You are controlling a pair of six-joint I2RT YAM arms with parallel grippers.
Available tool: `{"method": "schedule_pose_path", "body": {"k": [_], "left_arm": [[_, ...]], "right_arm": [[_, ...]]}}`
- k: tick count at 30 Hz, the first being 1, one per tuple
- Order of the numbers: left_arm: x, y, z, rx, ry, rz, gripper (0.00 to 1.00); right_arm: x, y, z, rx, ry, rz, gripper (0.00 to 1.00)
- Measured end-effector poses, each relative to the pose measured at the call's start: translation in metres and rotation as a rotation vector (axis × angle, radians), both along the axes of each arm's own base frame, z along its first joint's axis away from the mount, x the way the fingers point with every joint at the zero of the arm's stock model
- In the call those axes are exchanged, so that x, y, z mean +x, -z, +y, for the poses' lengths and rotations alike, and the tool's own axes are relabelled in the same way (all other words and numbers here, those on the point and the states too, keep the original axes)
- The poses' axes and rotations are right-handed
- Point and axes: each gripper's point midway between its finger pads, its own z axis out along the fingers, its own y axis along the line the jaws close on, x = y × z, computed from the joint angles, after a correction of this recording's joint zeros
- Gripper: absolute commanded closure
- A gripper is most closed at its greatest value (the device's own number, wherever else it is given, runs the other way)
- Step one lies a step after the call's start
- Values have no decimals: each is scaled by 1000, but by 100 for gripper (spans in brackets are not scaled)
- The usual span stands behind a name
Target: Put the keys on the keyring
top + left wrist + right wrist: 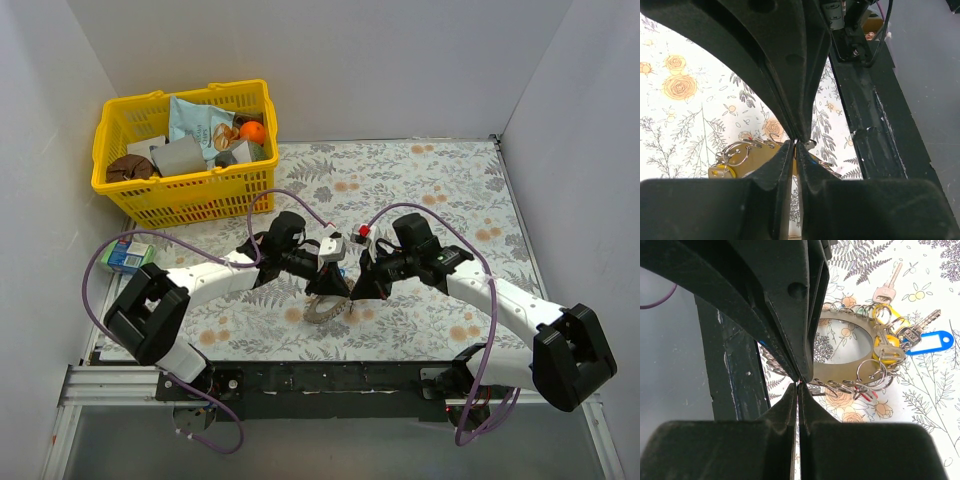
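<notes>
The keyring [322, 310] is a flat brass-coloured ring fringed with small silver split rings, held up above the flowered cloth at the near middle. My left gripper [330, 288] and right gripper [358, 290] meet just above it. In the left wrist view the left gripper [796, 143] is shut at the rim of the keyring [755, 157], with a sliver of silver between its tips. In the right wrist view the right gripper [799, 383] is shut at the edge of the keyring [840, 371]. Hanging on the ring are a yellow-headed key [886, 348], a dark-headed key [910, 335], a silver key [887, 287] and a blue tag [932, 342].
A yellow basket [150, 195] of groceries stands at the back left. A small carton [127, 255] lies by the left wall. The black base rail [330, 380] runs along the near edge. White walls enclose the table.
</notes>
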Motion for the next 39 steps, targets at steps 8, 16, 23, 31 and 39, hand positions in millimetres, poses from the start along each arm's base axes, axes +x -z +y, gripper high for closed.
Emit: {"method": "schedule_pose_path", "body": {"k": [8, 16, 23, 31, 39], "left_arm": [[0, 3, -1, 1, 6, -1, 100], [1, 6, 0, -5, -33, -8, 100], [-6, 20, 10, -11, -108, 27, 100], [-9, 21, 13, -90, -181, 61, 100], [-16, 9, 18, -218, -224, 48, 100]], "right_arm": [[-1, 1, -1, -3, 4, 4, 99], [13, -8, -6, 5, 125, -42, 53], [28, -36, -17, 124, 269, -139, 36], [19, -44, -16, 214, 248, -138, 39], [2, -47, -7, 278, 143, -86, 42]]}}
